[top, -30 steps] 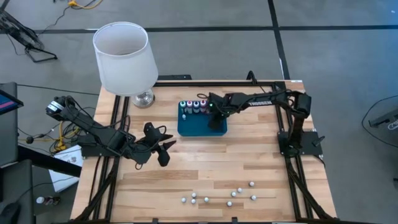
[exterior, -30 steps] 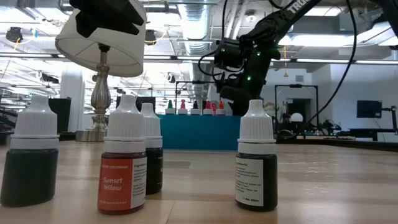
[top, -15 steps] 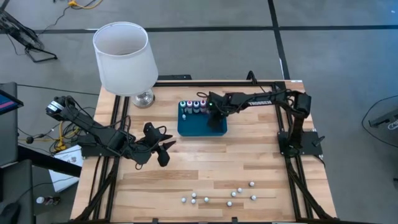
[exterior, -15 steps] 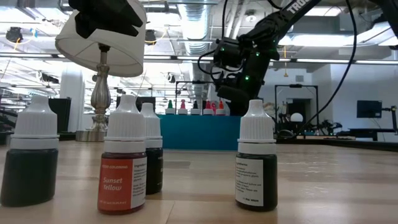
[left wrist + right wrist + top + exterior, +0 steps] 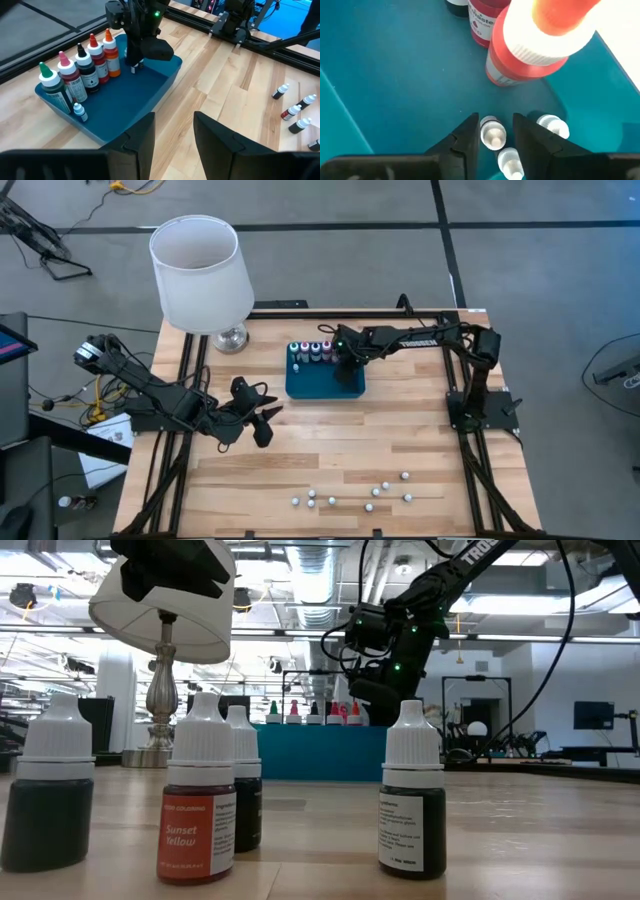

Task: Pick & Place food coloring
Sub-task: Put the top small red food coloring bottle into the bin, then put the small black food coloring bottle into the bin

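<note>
1. In the high view, the right gripper (image 5: 345, 356) is hanging over the 1 o'clock corner of the teal tray (image 5: 310, 387), just beside the row of coloured bottles (image 5: 311, 351) that is standing along the tray's 12 o'clock edge. The left gripper (image 5: 262, 418) is waiting at 8 o'clock from the tray, well apart from it, with its fingers spread and nothing between them. More small white-capped bottles (image 5: 352, 495) are lying scattered at the 6 o'clock side of the wooden table (image 5: 400, 430). A white lamp (image 5: 198, 272) is standing at 11 o'clock.

2. In the low view, four small bottles with ribbed white caps are standing close to the camera; one bottle (image 5: 197, 805) is carrying an orange label. The right gripper (image 5: 385, 690) is hanging over the tray (image 5: 320, 753) far behind. Compared with one second ago, it is sitting at the same height.

3. In the left wrist view, five tall bottles (image 5: 80, 67) with pointed coloured tips are standing in the smooth plastic tray (image 5: 120, 100), and one tiny bottle (image 5: 80, 112) is beside them.

4. In the right wrist view, the right gripper (image 5: 495, 135) is standing parted, and a tiny white cap (image 5: 493, 134) is sitting between its fingers (image 5: 468, 134). I cannot tell if they are pressing it or have let it go.
</note>
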You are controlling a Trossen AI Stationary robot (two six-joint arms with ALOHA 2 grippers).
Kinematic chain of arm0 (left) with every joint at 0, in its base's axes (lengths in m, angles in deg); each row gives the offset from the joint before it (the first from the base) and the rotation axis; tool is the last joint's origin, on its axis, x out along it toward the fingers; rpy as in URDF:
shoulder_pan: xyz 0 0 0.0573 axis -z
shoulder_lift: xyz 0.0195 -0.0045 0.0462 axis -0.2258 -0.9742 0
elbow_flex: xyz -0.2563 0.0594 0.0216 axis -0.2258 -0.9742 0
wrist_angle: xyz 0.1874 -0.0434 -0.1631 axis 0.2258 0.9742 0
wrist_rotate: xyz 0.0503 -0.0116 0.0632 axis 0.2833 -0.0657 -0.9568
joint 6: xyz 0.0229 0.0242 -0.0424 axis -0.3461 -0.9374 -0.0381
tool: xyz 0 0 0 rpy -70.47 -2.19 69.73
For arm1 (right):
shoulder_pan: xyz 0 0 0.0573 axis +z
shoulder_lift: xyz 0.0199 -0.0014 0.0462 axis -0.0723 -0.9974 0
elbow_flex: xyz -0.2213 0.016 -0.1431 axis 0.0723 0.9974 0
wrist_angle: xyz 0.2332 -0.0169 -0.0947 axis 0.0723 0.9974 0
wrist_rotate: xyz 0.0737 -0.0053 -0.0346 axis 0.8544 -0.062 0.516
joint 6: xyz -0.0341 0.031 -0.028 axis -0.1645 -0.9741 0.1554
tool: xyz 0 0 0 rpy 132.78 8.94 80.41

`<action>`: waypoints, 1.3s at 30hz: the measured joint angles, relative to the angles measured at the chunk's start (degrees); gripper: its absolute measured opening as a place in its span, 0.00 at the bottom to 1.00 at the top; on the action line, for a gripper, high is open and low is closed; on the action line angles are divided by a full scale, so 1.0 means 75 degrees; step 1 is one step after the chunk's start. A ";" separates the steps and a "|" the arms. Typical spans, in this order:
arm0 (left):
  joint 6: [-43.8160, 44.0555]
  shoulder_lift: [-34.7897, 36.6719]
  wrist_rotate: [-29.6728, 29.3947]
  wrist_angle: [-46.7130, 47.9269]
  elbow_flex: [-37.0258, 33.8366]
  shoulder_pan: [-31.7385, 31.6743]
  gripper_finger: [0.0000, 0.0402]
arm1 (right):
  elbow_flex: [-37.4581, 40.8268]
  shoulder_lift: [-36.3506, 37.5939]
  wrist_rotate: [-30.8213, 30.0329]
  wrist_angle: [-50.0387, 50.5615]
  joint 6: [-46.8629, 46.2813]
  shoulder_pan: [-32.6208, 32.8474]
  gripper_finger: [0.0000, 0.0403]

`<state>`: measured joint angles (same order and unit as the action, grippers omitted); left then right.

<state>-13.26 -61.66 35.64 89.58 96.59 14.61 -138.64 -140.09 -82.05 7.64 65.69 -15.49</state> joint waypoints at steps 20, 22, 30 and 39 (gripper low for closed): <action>-0.0016 0.0000 0.0065 -0.0008 0.0000 0.0000 0.31 | -0.0143 0.0957 -0.0054 0.0396 0.0207 0.0028 0.33; -0.0018 0.0000 0.0375 -0.0032 0.0000 0.0000 0.31 | -0.0143 0.1336 -0.0019 0.0578 0.0383 0.0122 0.32; 0.0015 0.0000 0.2564 -0.0049 0.0000 0.0009 0.31 | -0.0143 0.2945 0.0125 0.1799 0.1357 0.1095 0.32; 0.0312 -0.0668 0.4032 -0.1791 0.0000 0.0687 0.31 | 0.0030 0.4501 0.0161 0.2886 0.1476 0.2359 0.31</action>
<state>-10.92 -66.67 65.87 76.14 96.59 19.76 -138.41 -106.34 -80.84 29.28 76.76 2.20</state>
